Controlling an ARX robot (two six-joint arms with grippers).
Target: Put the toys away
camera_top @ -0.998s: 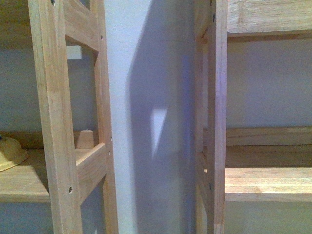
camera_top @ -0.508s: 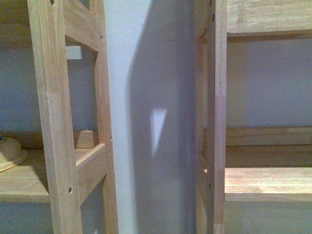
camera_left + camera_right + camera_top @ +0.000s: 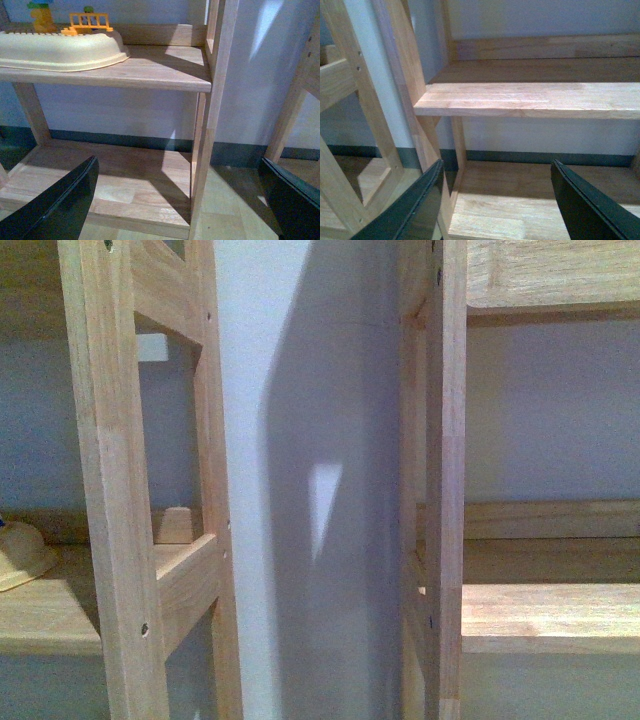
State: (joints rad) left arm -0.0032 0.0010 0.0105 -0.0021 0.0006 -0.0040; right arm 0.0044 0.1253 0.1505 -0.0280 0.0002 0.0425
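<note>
A pale yellow rounded toy [image 3: 18, 556] lies on the left rack's middle shelf [image 3: 60, 615], cut by the front view's left edge. The left wrist view shows it as a broad cream piece [image 3: 60, 50] on that shelf, with a small orange toy fence [image 3: 90, 22] and a yellow block figure [image 3: 42, 15] behind it. My left gripper [image 3: 177, 200] is open and holds nothing, lower than that shelf and facing the rack's corner post [image 3: 205, 130]. My right gripper [image 3: 497, 205] is also open and holds nothing, in front of the right rack's bare shelf [image 3: 530, 100].
Two wooden racks stand side by side against a pale wall, with a gap [image 3: 310, 490] between their upright posts [image 3: 120, 500] [image 3: 445, 490]. Each has a low bottom shelf [image 3: 115, 185] [image 3: 530, 200] near the floor.
In the front view the yellow toy at the left edge shows just as much as a second ago. Nothing differs.
</note>
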